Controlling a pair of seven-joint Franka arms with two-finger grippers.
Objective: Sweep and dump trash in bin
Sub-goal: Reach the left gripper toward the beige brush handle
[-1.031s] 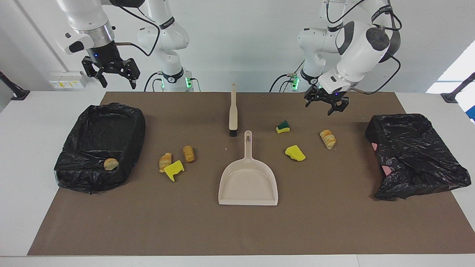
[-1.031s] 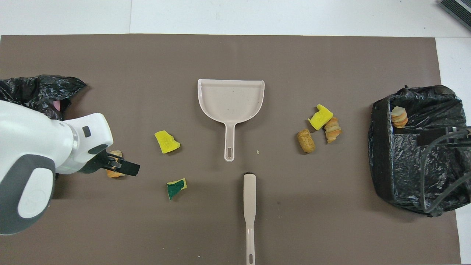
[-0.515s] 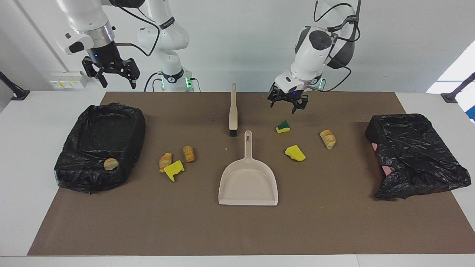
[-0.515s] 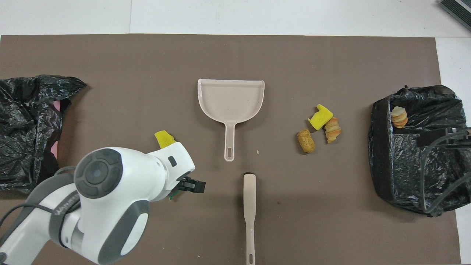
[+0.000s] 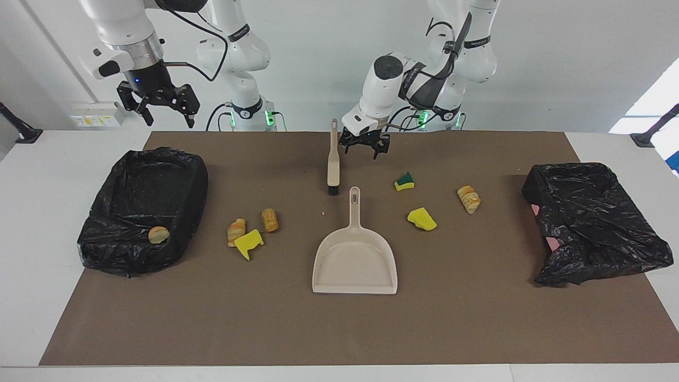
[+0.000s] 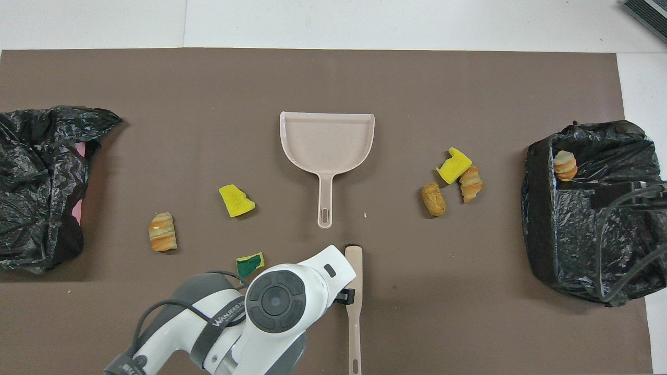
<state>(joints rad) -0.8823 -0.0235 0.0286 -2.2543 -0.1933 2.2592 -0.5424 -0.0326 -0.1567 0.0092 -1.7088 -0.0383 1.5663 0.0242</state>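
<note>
Trash lies on the brown mat (image 5: 477, 318). A yellow sponge chunk (image 5: 421, 218), a green-faced chunk (image 5: 405, 182) and a striped roll (image 5: 469, 199) lie toward the left arm's end. Another yellow chunk (image 5: 248, 243) and two rolls (image 5: 236, 231) (image 5: 270, 219) lie toward the right arm's end. A beige dustpan (image 5: 355, 260) lies mid-table, with the brush (image 5: 333, 159) just nearer the robots. My left gripper (image 5: 365, 146) hangs open and empty close beside the brush's handle (image 6: 354, 323). My right gripper (image 5: 159, 106) waits open, high up by the bin (image 5: 106, 239), which holds one roll (image 5: 158, 234).
The bin is lined with a black bag and stands at the right arm's end. A crumpled black bag (image 5: 594, 223) over something pink sits at the left arm's end. A tiny crumb (image 5: 323, 213) lies beside the dustpan's handle.
My left arm has swung from over the roll near the crumpled bag, past the green-faced chunk, to the brush's handle. The right arm and all objects have stayed put.
</note>
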